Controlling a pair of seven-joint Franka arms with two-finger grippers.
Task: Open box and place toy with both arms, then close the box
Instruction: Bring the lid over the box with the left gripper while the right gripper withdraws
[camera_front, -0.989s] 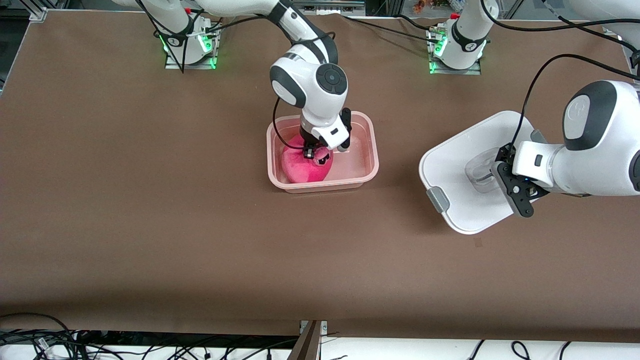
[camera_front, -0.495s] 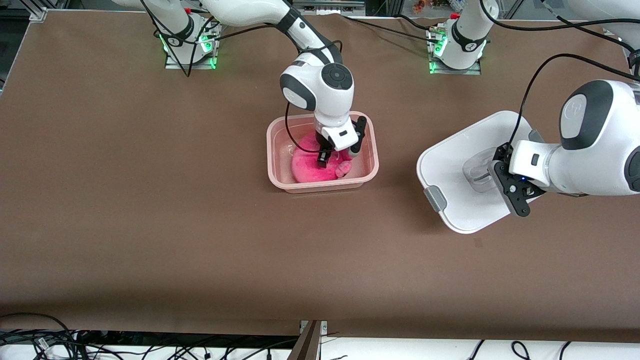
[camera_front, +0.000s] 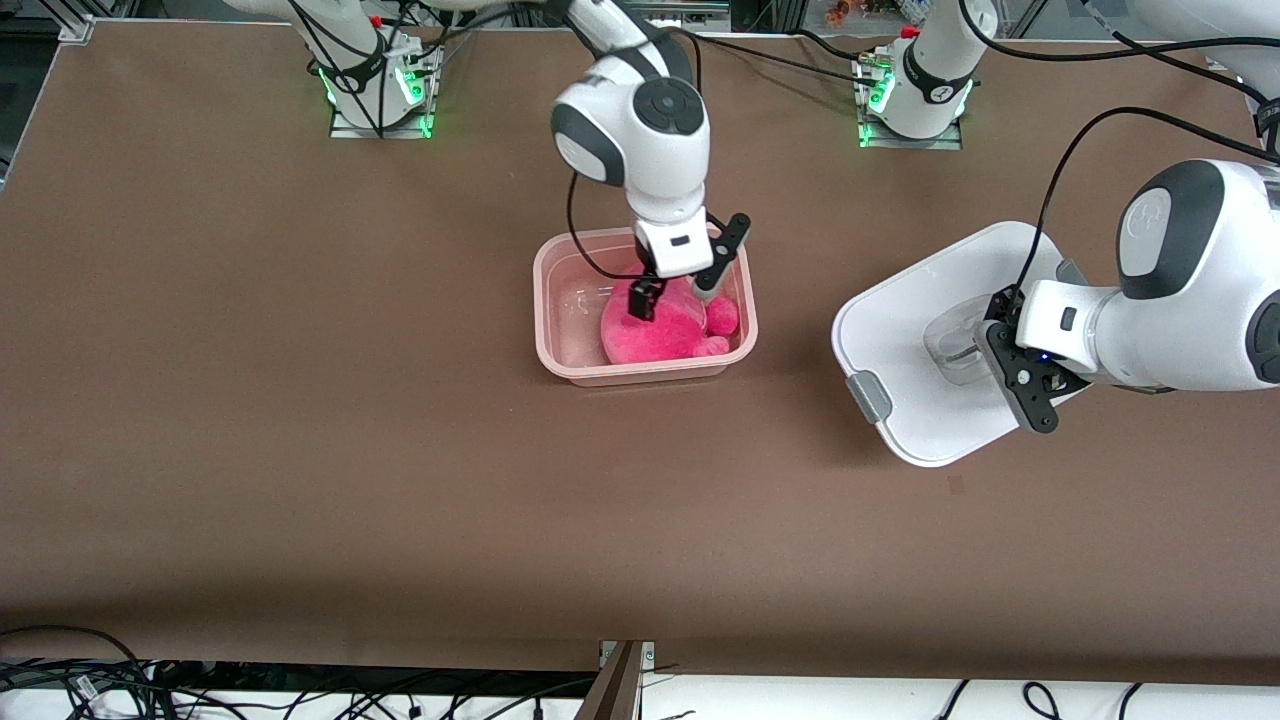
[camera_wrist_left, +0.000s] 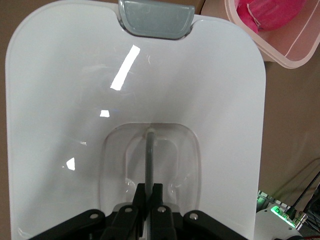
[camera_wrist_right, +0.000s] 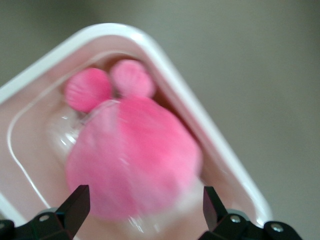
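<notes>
Toy sits directly under your right gripper, inside the tub; the gripper hangs just over it w/ fingers spread wide and nothing between them, so it's released. In the right wrist view the plush fills the gap below the two fingertips w/o touching either. Its two stubby limbs point toward the left arm's end of the tub. You can't see its face.

Tub: pinkish translucent, lid off, holds only the toy, which lies in the half toward the left arm's end; the other half shows bare floor.

Lid is well apart from the tub, toward the left arm's end of the table. Your left gripper is at the lid's clear recessed centre handle, fingers pinched together on the handle's thin bar, so it's clenched on the lid. Grey clip shows on the lid edge that faces the tub, a second grey clip peeks out on the edge by the left arm. The lid hangs well above the table.
</notes>
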